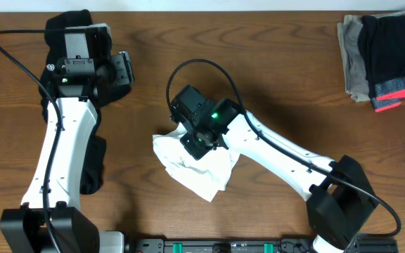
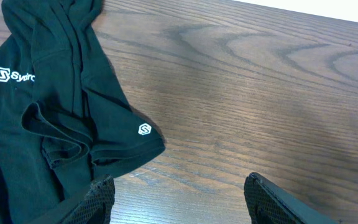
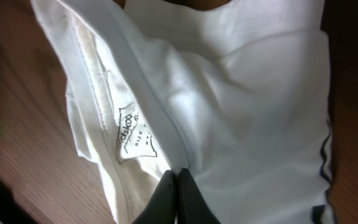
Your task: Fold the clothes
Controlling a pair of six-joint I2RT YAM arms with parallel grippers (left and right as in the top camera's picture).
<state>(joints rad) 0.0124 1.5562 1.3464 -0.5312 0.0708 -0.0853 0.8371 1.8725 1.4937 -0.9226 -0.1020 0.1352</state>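
Overhead first: crumpled white cotton T-shirt [image 1: 204,174] in a heap on the brown wood-grain table [image 1: 287,63], roughly mid-table, towards the near edge. Top part of it buried under the right gripper [image 1: 198,147], so no seeing the fingertips from up here. No telling front from back either, too bunched. Over on the left, limp black cotton garment [image 1: 94,169] mostly covered by the left arm [image 1: 58,151], just bits poking out at the far end and beside the arm. Left gripper [image 1: 124,68] off to the side of that wrist, fingers hard to read at this size. Far right corner: small stack of folded grey, black and coral-striped garments [image 1: 385,60], well apart from everything, clipped by the frame edge.

Left wrist view: dark fingers [image 2: 98,200] only peeking in at the bottom edge, spread wide, nothing but bare wood between them. Black garment at the left, wrinkled, small white hexagon logo [image 2: 144,129] on a sleeve, plus a second logo [image 2: 11,76] with lettering chopped off by a fold. One finger just beside the sleeve hem, can't tell if touching.

Right wrist view: pretty much all white cloth, blurry in spots. Black fingertips [image 3: 166,193] pressed tight together right on a raised fold, looks like a pinch on the cloth. Neck label [image 3: 129,134] just beside the tips, print too soft to read. Slivers of table at both sides, something dark at the cloth's right edge, no idea what
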